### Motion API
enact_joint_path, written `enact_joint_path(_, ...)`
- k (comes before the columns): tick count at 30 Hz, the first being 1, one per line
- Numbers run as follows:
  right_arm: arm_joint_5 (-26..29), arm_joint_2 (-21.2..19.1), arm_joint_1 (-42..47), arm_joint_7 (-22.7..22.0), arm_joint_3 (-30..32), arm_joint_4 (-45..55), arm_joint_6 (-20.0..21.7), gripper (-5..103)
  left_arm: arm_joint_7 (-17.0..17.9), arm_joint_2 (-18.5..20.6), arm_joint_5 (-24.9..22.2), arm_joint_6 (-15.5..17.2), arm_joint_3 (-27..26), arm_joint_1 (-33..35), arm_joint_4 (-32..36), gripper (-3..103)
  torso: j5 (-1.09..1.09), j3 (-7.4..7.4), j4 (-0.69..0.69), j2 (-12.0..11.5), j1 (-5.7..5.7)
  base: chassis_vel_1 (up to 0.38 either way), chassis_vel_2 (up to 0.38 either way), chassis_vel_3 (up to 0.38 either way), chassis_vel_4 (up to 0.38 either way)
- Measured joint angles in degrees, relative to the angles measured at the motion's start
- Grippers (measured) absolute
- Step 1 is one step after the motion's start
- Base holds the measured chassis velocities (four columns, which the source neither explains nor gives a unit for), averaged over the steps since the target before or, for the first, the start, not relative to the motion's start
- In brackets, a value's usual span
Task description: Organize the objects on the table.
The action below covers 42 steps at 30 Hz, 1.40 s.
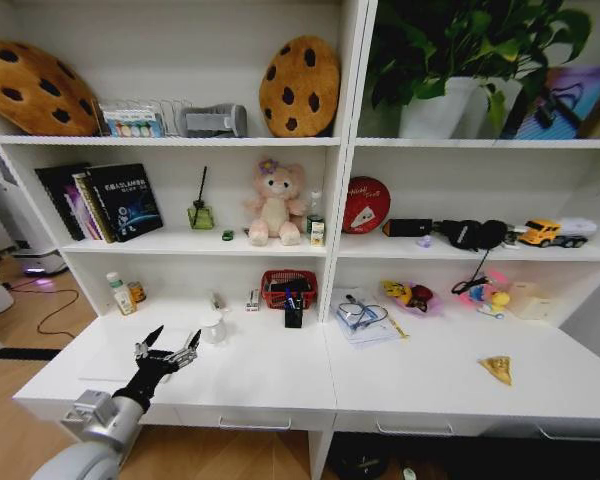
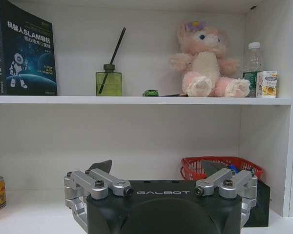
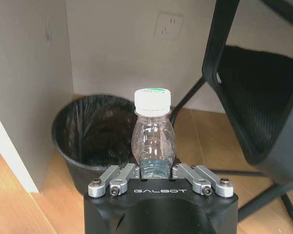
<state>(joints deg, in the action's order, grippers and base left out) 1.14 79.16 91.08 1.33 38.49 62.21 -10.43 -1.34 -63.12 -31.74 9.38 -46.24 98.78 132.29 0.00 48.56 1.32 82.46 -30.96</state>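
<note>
Jaws of the left gripper (image 1: 168, 347) stand apart, empty, over the worktop's (image 1: 280, 375) near left part, beside the white mug (image 1: 213, 327). Right gripper (image 3: 157, 171) jaws are clamped on a clear plastic bottle (image 3: 152, 137) beside a black waste bin (image 3: 93, 136).

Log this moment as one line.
left gripper: open, over white desk top | right gripper: shut on clear plastic bottle, beside black bin

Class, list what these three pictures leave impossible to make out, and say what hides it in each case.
- Red mesh basket, left wrist view: its lower part and contents, hidden behind the left gripper.
- Clear plastic bottle, right wrist view: its base, covered by the right gripper clamped on it.
- Black waste bin, right wrist view: its contents, lost in the dark liner.
- White mug, head view: too small to see inside.
</note>
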Motion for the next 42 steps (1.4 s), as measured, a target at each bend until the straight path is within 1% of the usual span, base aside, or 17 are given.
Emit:
enact_joint_path(6, -0.31, -0.14, -0.79, 0.06, 0.01, -4.08, -0.46, 24, 0.00, 0.00, 0.00, 0.00, 0.00, 0.00, 0.00, 100, 0.01, 0.00, 0.01, 0.00, 0.00, 0.000, 0.000, 0.000, 0.000)
enact_joint_path(9, 0.20, -0.55, -1.01, -0.33, 0.26, -5.49, -1.46, 24, 0.00, 0.00, 0.00, 0.00, 0.00, 0.00, 0.00, 100, 0.00, 0.00, 0.01, 0.00, 0.00, 0.000, 0.000, 0.000, 0.000)
enact_joint_path(19, 1.32, -1.17, -0.09, -0.41, 0.85, -6.28, -3.66, 24, 0.00, 0.00, 0.00, 0.00, 0.00, 0.00, 0.00, 100, 0.00, 0.00, 0.01, 0.00, 0.00, -0.013, -0.023, 0.021, 0.020)
enact_joint_path(27, 1.55, -1.38, 0.90, -0.26, 0.80, -6.71, -5.98, 24, 0.00, 0.00, 0.00, 0.00, 0.00, 0.00, 0.00, 100, 0.00, -0.01, 0.00, 0.01, 0.01, -0.162, -0.169, 0.163, 0.156)
enact_joint_path(29, -0.04, -1.10, 1.10, 1.66, 0.34, -6.72, -8.63, 24, 0.00, 0.00, 0.00, 0.00, 0.00, 0.00, 0.00, 100, -0.02, 0.01, 0.02, 0.00, -0.03, -0.233, -0.251, 0.215, 0.227)
enact_joint_path(30, -0.04, -1.10, 1.10, 1.66, 0.34, -6.72, -8.63, 24, 0.00, 0.00, 0.00, 0.00, 0.00, 0.00, 0.00, 100, -0.02, 0.01, 0.02, 0.00, -0.03, -0.226, -0.251, 0.214, 0.226)
enact_joint_path(32, -3.33, -0.81, 0.56, 6.12, -0.05, -7.14, -11.20, 24, -0.02, 0.00, 0.00, 0.00, 0.01, 0.00, 0.02, 100, 0.03, -0.01, 0.00, 0.01, 0.01, -0.203, -0.181, 0.181, 0.153)
enact_joint_path(33, -5.72, -0.54, -0.39, 10.40, -0.15, -7.95, -13.37, 24, -0.02, 0.00, -0.01, 0.00, 0.01, 0.00, 0.02, 100, 0.03, 0.00, 0.04, 0.00, -0.01, -0.079, -0.120, 0.094, 0.112)
enact_joint_path(34, -5.72, -0.54, -0.39, 10.40, -0.15, -7.95, -13.37, 24, -0.02, 0.00, -0.01, 0.00, 0.01, 0.00, 0.02, 100, 0.03, 0.00, 0.04, 0.00, -0.01, -0.079, -0.120, 0.094, 0.112)
enact_joint_path(35, -7.42, -0.48, -1.02, 12.94, -0.16, -8.36, -14.60, 24, -0.02, 0.00, 0.00, 0.00, 0.01, 0.00, 0.02, 100, 0.02, 0.01, 0.03, -0.01, -0.01, -0.067, -0.120, 0.094, 0.004)
enact_joint_path(36, -10.25, -0.51, -2.05, 15.64, -0.16, -8.35, -15.20, 24, -0.02, 0.00, 0.00, 0.00, 0.01, 0.00, 0.02, 100, 0.00, 0.00, 0.00, 0.00, 0.00, -0.067, -0.010, 0.037, 0.004)
enact_joint_path(37, -10.25, -0.51, -2.05, 15.64, -0.16, -8.35, -15.20, 24, -0.02, 0.00, 0.00, 0.00, 0.01, 0.00, 0.02, 100, 0.00, 0.00, 0.00, 0.00, 0.00, -0.067, -0.010, 0.037, 0.004)
enact_joint_path(38, -12.93, -0.53, -3.14, 17.45, -0.15, -7.96, -15.16, 24, -0.02, -0.01, 0.00, 0.00, 0.01, 0.00, 0.02, 100, 0.02, 0.00, -0.02, 0.01, 0.01, 0.000, 0.000, 0.000, 0.000)
enact_joint_path(39, -12.93, -0.53, -3.14, 17.45, -0.15, -7.96, -15.16, 24, -0.02, -0.01, 0.00, 0.00, 0.01, 0.00, 0.02, 100, 0.02, 0.00, -0.02, 0.01, 0.01, 0.000, 0.000, 0.000, 0.000)
enact_joint_path(40, -15.31, -0.52, -4.83, 18.87, -0.18, -7.55, -14.57, 24, -0.01, 0.00, 0.00, 0.00, 0.00, 0.00, 0.02, 100, -0.04, 0.00, 0.00, 0.00, 0.01, 0.053, 0.050, -0.045, -0.027)
enact_joint_path(42, -17.02, -0.51, -7.31, 19.71, -0.42, -7.70, -13.79, 24, -0.01, 0.00, 0.00, 0.00, -0.01, 0.00, 0.01, 100, 0.00, 0.00, -0.01, 0.01, 0.01, 0.057, 0.044, -0.082, -0.055)
